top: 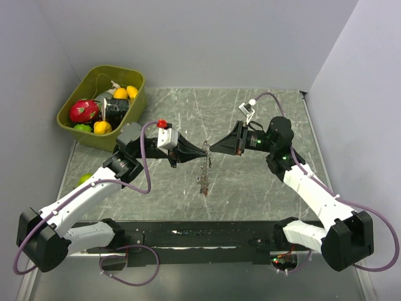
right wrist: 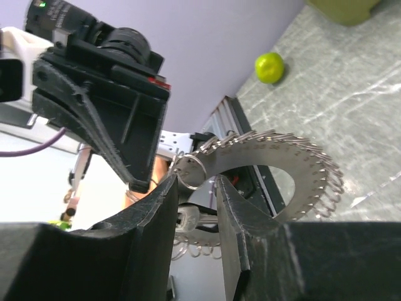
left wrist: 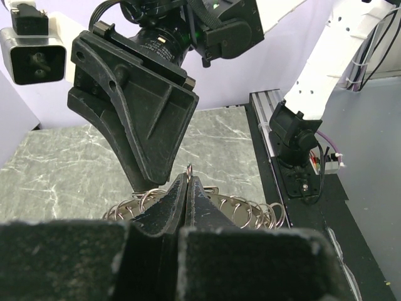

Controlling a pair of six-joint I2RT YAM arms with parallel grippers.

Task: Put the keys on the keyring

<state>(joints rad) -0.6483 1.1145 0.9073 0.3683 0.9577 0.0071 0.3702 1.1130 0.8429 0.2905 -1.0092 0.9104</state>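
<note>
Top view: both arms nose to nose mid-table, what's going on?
Both arms meet above the grey marbled table, where a flat silvery metal keyring fringed with small split rings hangs at their tips. The left pincer is shut on one small ring at its edge. The right pincer straddles the same spot, fingers apart; what looks like a silvery key sits between them, but whether it is gripped is unclear.

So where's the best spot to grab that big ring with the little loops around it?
Probably the flat band, pinched across its two broad faces, coming in over the rim. The little loops look loose, so they'd give a weaker hold.
</note>
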